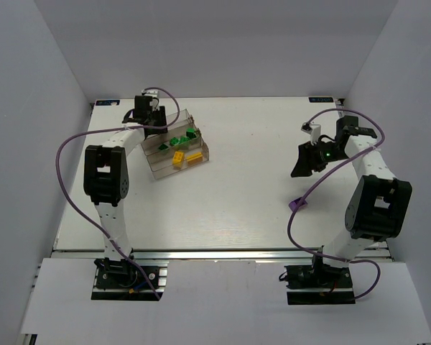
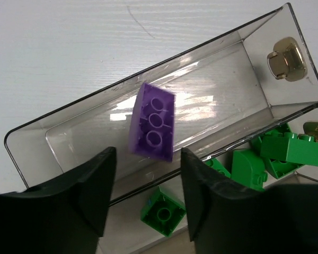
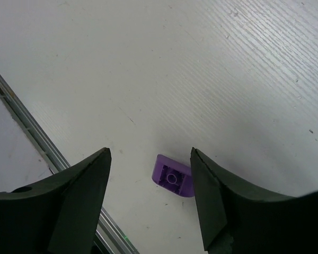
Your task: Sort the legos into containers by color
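Far left, the clear tray holds a purple brick in its far compartment, green bricks in the middle and yellow bricks nearest. The left claw gapes empty above. The right claw, spread wide, hovers over a second purple brick on the table.

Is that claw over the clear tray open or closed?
Open. The left gripper has its fingers spread, holding nothing; a purple brick shows below in the tray.

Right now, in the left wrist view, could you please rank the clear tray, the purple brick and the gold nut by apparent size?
Largest to smallest:
1. clear tray
2. purple brick
3. gold nut
No two look alike in size.
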